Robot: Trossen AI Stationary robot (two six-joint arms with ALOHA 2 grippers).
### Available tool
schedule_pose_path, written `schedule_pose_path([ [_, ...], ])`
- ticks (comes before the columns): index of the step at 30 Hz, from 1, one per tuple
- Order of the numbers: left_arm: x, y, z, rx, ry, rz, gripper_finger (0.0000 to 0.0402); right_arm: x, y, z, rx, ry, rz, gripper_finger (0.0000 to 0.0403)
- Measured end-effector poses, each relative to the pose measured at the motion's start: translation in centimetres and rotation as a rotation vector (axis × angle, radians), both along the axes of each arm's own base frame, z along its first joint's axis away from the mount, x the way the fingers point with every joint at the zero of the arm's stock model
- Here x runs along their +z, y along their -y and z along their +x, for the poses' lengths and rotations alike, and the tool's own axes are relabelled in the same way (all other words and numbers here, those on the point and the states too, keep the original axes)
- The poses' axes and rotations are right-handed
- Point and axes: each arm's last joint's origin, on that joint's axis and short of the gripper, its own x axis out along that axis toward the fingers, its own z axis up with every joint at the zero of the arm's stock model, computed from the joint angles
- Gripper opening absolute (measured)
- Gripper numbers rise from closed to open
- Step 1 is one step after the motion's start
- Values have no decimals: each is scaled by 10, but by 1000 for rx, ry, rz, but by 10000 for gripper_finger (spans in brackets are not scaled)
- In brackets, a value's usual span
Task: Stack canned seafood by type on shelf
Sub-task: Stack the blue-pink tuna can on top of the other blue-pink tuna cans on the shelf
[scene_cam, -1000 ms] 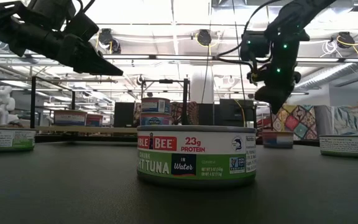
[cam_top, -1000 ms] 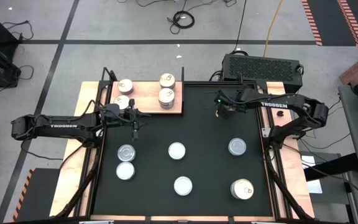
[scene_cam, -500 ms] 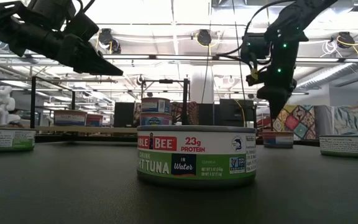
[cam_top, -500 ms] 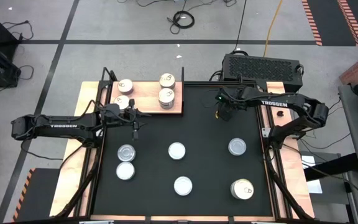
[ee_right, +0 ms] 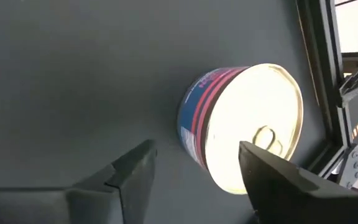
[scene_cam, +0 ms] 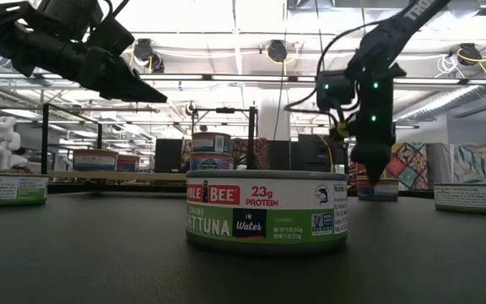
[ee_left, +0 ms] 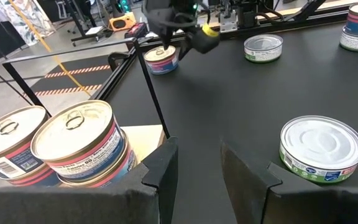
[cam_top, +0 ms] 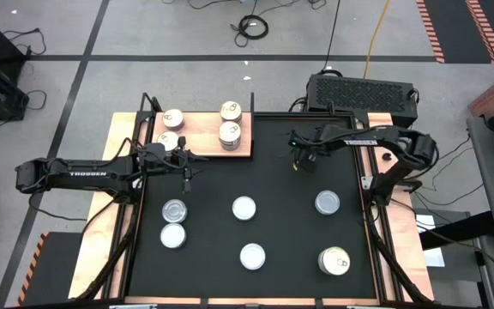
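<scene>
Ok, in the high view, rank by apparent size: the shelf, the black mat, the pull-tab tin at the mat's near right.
1. Black mat, clearly largest.
2. Shelf.
3. Pull-tab tin, smallest.

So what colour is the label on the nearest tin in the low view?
Green and white, with a red logo patch, on the tuna tin; low view shows it best.

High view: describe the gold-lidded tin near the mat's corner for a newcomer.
On the black mat, go to the corner farthest from the wooden shelf. The tin there has a cream-gold pull-tab lid; its neighbours' lids are plain silver.
</scene>
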Motion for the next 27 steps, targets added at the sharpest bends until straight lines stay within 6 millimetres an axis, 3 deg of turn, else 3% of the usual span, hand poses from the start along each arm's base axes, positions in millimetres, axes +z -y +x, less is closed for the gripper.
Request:
schedule_pose_path([
  [6,0,0,0,0,0,0,123,-20,4,4,-15,-93,-32,234],
  [12,0,0,0,0,0,0,123,-37,6,7,-32,-183,-93,207],
  [16,0,0,0,0,0,0,123,-39,1,9,-11,-209,-124,153],
  [23,0,0,0,0,0,0,123,-37,-8,12,28,-222,-132,19],
  [27,0,0,0,0,0,0,123,-37,-11,13,41,-225,-131,9],
])
